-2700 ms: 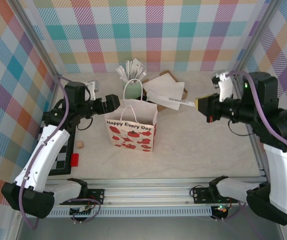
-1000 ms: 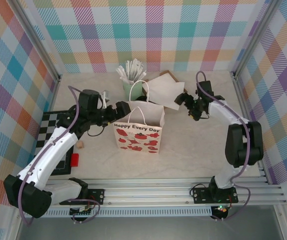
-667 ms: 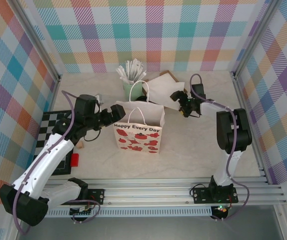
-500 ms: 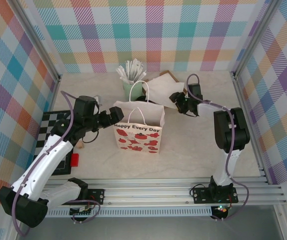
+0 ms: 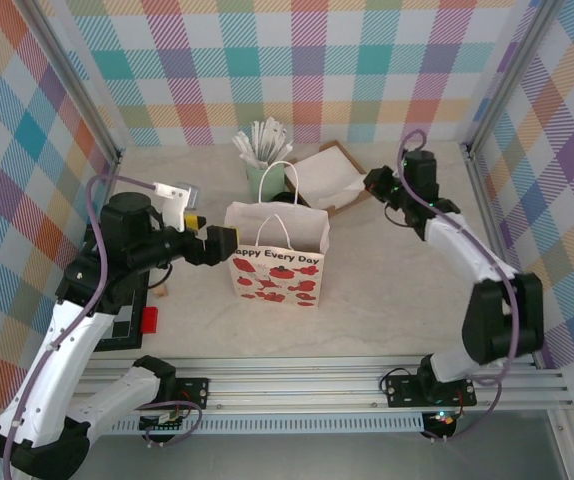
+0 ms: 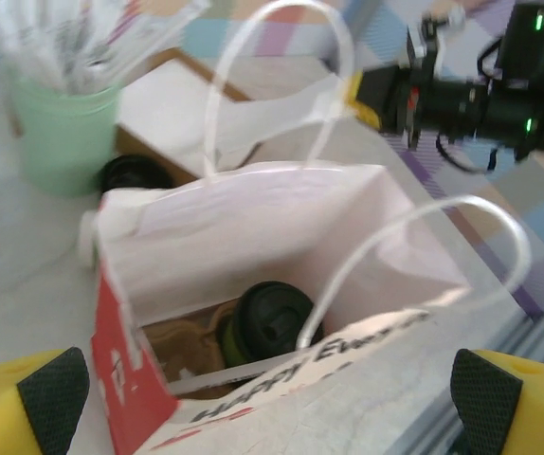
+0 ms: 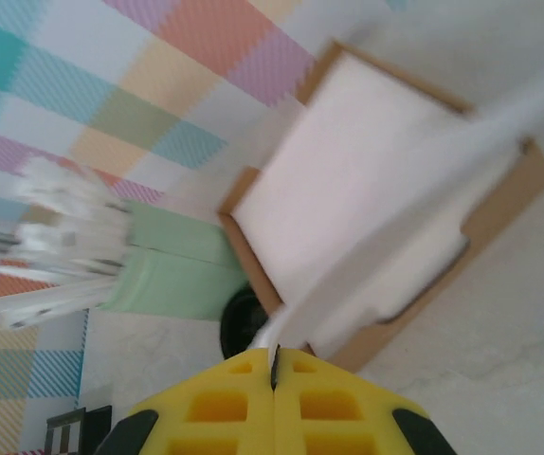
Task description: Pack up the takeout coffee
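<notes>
Since the takeout coffee point(image 6: 267, 322) is already seen standing inside the paper bag point(image 5: 277, 262), its black lid showing near the bottom, the packing proper is judged done. The step in hand appears to be the adding of a napkin. The right hand point(image 7: 274, 362) is closed tight, and a white napkin point(image 7: 329, 294) seems to be pinched between its fingertips, just beside the brown napkin tray point(image 7: 504, 199) behind the bag. The left hand point(image 5: 215, 243) is held wide at the bag's left wall, with nothing gripped.

For the next move, the napkin would need to be carried over the bag's mouth and released between the two white handles point(image 6: 443, 202), which arch over the opening and could be snagged.

Behind the bag, a pale green cup of wrapped sticks point(image 5: 264, 170) is found, with a dark round thing point(image 6: 132, 174) at its foot, too unclear to be named. A chequered board point(image 5: 117, 322) and a red block point(image 5: 149, 319) are seen on the worktop point(image 5: 407, 290), well apart from the bag.
</notes>
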`<state>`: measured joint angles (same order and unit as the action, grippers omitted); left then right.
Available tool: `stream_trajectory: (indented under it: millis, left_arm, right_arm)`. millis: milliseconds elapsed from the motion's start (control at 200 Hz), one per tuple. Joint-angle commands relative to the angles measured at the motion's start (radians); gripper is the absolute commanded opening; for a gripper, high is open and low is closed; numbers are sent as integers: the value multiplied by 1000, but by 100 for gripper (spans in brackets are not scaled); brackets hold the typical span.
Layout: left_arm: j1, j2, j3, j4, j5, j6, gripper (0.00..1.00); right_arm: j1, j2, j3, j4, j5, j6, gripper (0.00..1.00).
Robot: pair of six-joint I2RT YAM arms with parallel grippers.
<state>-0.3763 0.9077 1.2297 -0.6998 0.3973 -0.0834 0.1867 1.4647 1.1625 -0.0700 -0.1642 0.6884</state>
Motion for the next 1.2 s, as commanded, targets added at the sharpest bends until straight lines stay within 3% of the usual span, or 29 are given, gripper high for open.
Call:
stream_trajectory:
  millis: [0,95,220,335,445,625,770,915,1040,1200]
  left_arm:
    - [-5,31,42,91,176,161,100]
    - [-26,85,76,109,256,238,100]
    - [-60,154,119,110,244,351,100]
    - [-70,195,126,143,269,421,99]
    - [-91,231,121,156,316,511,94]
    - [-120,296,132,176,402,583,79]
    - [-126,313,137,133,478,627,52]
    - [-127,305,119,121,513,650,35]
    - [-127,279,93,118,524,665,28]
    - [-127,252,63,119,532,676,28]
  right_arm:
    - [-16,-120,117,-195,-23,-291,0]
    - [-16,-178,243,-352,-131,-432,0]
    - [-12,-221,446,-562,-181,-522,0]
    - [3,-234,620,-696,-226,-448,0]
    - [66,-257,681,-720,-257,-325,0]
    - [190,-314,669,-694,-110,-114,0]
    - [316,-351,562,-526,-8,87,0]
    - [442,-289,650,-595,184,201,0]
    - [517,-234,707,-609,280,311,0]
    - [618,-149,796,-685,427,431,0]
